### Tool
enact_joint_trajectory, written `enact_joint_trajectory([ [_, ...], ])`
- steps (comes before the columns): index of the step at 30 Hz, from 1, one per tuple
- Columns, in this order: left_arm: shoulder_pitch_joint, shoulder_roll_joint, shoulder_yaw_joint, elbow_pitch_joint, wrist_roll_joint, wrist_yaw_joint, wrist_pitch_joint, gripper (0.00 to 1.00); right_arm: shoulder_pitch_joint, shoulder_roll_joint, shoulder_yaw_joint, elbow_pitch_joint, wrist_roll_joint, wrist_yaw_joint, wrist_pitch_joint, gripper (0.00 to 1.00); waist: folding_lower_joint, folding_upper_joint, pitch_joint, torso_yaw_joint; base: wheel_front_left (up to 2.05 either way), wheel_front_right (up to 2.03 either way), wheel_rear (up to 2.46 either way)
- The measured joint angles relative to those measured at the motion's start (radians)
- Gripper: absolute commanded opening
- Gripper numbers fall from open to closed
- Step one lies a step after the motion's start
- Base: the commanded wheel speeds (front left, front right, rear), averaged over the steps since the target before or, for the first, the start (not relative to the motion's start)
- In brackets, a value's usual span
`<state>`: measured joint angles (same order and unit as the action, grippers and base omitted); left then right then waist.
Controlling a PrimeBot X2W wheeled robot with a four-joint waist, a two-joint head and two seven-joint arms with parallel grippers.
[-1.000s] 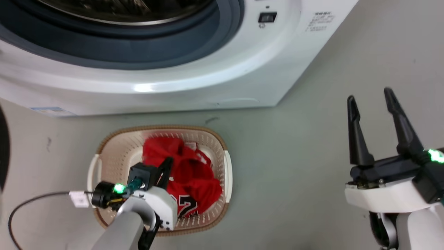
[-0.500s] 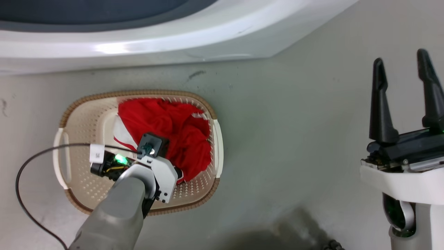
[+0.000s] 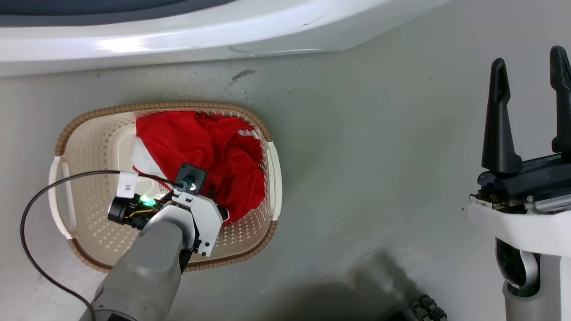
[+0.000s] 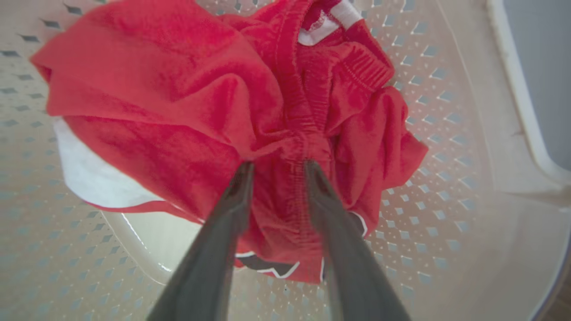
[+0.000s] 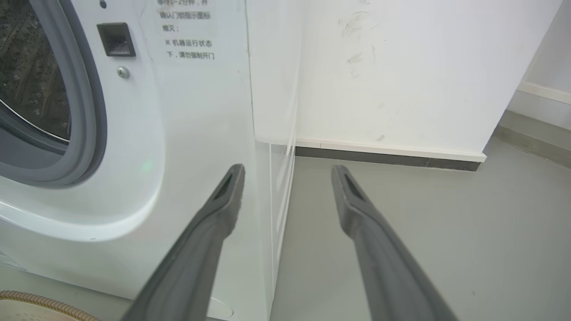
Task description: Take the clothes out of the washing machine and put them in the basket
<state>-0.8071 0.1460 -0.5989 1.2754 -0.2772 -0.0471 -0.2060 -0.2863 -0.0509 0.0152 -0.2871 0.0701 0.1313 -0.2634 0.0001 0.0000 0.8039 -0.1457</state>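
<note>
The clothes (image 3: 200, 147) are a crumpled red heap with white trim, lying in the right half of the cream basket (image 3: 89, 147) on the floor. My left wrist (image 3: 196, 214) hangs over the heap and hides the fingers. In the left wrist view my left gripper (image 4: 279, 171) points down into the basket (image 4: 446, 156), with its tips parted over the clothes (image 4: 178, 89) and nothing pinched between them. My right gripper (image 3: 531, 67) stands open at the right, away from the basket, and holds nothing (image 5: 287, 171). The washing machine (image 3: 178, 40) runs along the top edge; its porthole (image 5: 44, 111) stands open.
A black cable (image 3: 31, 209) loops from my left wrist over the basket's left side onto the grey floor. A white wall (image 5: 401, 67) with a dark baseboard stands right of the machine. A dark part of my base (image 3: 424, 307) shows at the bottom.
The head camera has tilted down, so the machine has slid up the picture. My left wrist has sunk lower into the basket with the clothes. The right gripper has stayed open.
</note>
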Motion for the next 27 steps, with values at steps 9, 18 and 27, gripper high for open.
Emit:
enact_joint_trajectory([
  [9, 0.062, 0.003, 0.045, -0.078, -0.044, 0.010, -0.054, 1.00, 0.016, 0.000, 0.011, 0.016, 0.007, 0.000, 0.000, 1.00, -0.0001, 0.0000, -0.097, 0.012, 0.00, 0.00, 0.00],
  [18, 0.277, 0.024, 0.186, -0.458, -0.034, 0.080, -0.056, 1.00, 0.077, 0.000, 0.015, 0.046, -0.005, 0.000, 0.000, 1.00, -0.0002, 0.0000, -0.247, 0.045, 0.00, 0.00, 0.00],
  [27, 0.491, -0.031, 0.366, -0.798, 0.033, 0.110, -0.056, 1.00, 0.152, 0.000, 0.015, 0.073, -0.019, 0.000, 0.000, 1.00, -0.0003, 0.0000, -0.395, 0.089, 0.00, 0.00, 0.00],
])
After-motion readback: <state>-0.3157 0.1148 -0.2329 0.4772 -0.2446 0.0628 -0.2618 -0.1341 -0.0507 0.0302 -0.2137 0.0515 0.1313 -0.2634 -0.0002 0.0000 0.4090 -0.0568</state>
